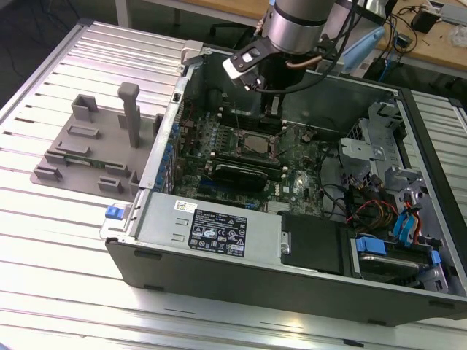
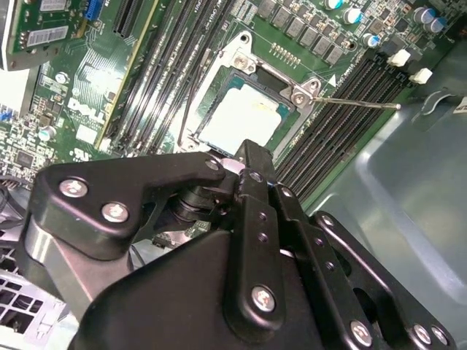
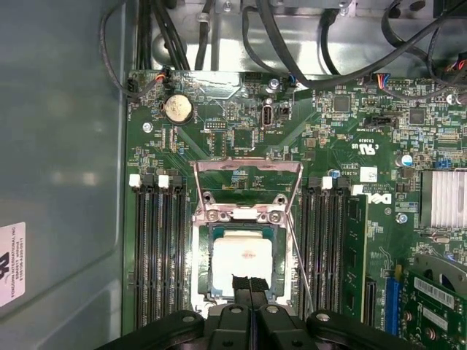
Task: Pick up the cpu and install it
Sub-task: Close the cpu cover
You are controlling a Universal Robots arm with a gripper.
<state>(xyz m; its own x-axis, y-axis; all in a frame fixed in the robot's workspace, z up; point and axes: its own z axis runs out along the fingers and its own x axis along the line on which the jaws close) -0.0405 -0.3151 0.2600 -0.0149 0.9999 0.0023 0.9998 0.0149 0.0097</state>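
Seating step: cpu [image 3: 242, 255] lies flat in its socket [image 3: 199, 251].
Gripper [image 3: 250, 284] fingers closed together, holding nothing, at its edge; clamp frame [image 3: 248, 166] open, so I'd judge gentle handling is needed.

A silver metal table [image 1: 58, 240] of long ribbed slats covers most of the exterior view, catching harsh, uneven light. Behind it, at the top of the exterior view's right, stands a pale wooden bench [image 1: 430, 51] strewn with cables [image 1: 408, 18]. Dark floor [image 1: 29, 29] shows beyond the table's far corner
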